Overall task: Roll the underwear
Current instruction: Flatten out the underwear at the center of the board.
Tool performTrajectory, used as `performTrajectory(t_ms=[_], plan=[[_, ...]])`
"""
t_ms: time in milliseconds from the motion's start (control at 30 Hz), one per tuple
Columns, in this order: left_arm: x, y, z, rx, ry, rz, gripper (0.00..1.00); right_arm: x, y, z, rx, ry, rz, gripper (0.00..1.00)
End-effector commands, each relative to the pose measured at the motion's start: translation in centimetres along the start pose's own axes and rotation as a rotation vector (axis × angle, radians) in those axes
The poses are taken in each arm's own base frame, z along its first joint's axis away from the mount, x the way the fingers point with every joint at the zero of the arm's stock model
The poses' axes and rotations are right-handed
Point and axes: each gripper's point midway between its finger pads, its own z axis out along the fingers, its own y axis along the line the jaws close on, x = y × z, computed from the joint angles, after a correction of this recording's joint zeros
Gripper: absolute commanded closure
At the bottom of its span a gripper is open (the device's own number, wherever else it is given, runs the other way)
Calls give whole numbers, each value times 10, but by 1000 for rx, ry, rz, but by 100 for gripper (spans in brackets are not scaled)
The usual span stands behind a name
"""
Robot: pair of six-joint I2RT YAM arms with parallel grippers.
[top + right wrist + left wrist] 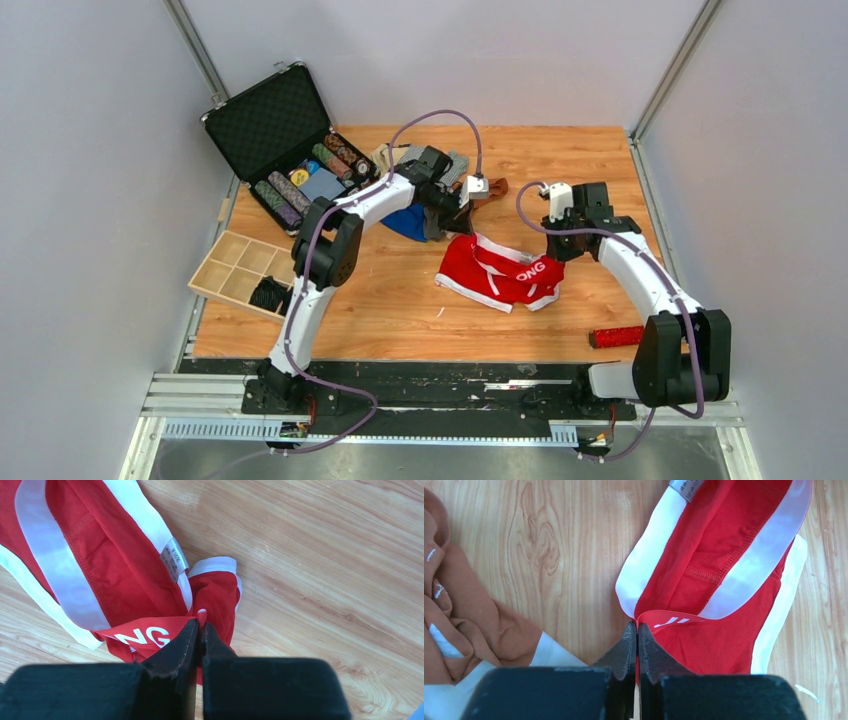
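I'm watching both arms holding the red underwear [500,275] mid-worktop [400,320]. The left fingers [626,647] are pinching tight on one end of its lettered waistband and the right fingers [182,645] are pinching the other. A brown garment [469,605] is lying bunched just beside the left grip, and a red bristly stick [615,336] is sitting well apart.

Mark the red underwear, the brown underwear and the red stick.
red underwear [488,278]: top view, red fabric at mid-body.
brown underwear [469,615]: left wrist view, middle of the crumpled cloth.
red stick [617,336]: top view, halfway along its length.
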Motion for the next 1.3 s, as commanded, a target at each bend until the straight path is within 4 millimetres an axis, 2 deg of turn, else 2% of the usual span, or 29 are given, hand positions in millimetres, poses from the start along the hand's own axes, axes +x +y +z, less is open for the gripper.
performTrajectory(t_ms=[0, 33, 67, 100, 133, 167, 200, 233, 267, 333, 367, 400, 433, 467, 500, 533, 567, 600, 667, 800, 867, 967, 1067, 1200, 1233, 1267], plan=[[-27, -2, -26, -34, -40, -29, 100, -39, -22, -19, 73, -107, 72, 100], [-41, -3, -45, -62, -64, -21, 100, -49, -28, -26, 85, -133, 103, 100], [-37, -8, -51, -68, -71, -69, 100, -60, -33, -33, 83, -164, 131, 100], [-48, -9, -73, -108, -105, -60, 100, -74, -35, -42, 76, -200, 149, 100], [-54, -13, -85, -125, -125, -94, 100, -84, -34, -49, 64, -222, 157, 100], [-66, -21, -109, -162, -160, -78, 100, -97, -33, -57, 53, -253, 159, 100], [-71, -26, -119, -176, -176, -95, 100, -108, -31, -66, 41, -285, 166, 100], [-78, -36, -136, -202, -197, -87, 100, -119, -27, -75, 20, -316, 172, 100], [-83, -43, -144, -204, -212, -95, 100, -129, -22, -85, -6, -348, 173, 100], [-104, -73, -172, -227, -252, -59, 100, -144, -12, -105, -50, -404, 175, 100], [-100, -82, -174, -225, -252, -84, 100, -148, -7, -114, -71, -427, 173, 100], [-113, -96, -187, -242, -276, -54, 100, -150, -2, -123, -88, -448, 173, 100], [-108, -104, -188, -239, -275, -82, 100, -152, 4, -131, -105, -469, 172, 100], [-116, -118, -199, -257, -295, -60, 100, -152, 10, -139, -127, -487, 167, 100], [-111, -124, -199, -254, -293, -87, 100, -151, 18, -151, -149, -512, 157, 100], [-118, -137, -208, -264, -313, -66, 100, -148, 25, -158, -167, -524, 154, 100], [-112, -143, -207, -257, -308, -90, 100, -145, 31, -164, -183, -534, 153, 100], [-117, -154, -213, -253, -321, -78, 100, -140, 38, -170, -201, -539, 155, 100], [-106, -175, -210, -208, -309, -119, 100, -128, 52, -179, -243, -542, 160, 100], [-91, -214, -204, -114, -294, -162, 100, -98, 83, -188, -348, -514, 206, 100], [-85, -225, -202, -104, -295, -184, 100, -82, 99, -186, -413, -475, 233, 100], [-77, -223, -200, -142, -292, -247, 100, -65, 111, -178, -462, -408, 292, 100], [-61, -200, -185, -179, -260, -388, 100, -63, 94, -159, -372, -372, 327, 100], [-21, -143, -154, -273, -163, -556, 100, -50, 51, -88, -196, -193, 386, 100], [5, -120, -141, -328, -98, -620, 100, -46, 40, -68, -156, -166, 399, 100], [10, -103, -138, -372, -87, -646, 100, -46, 29, -48, -115, -160, 414, 97]])
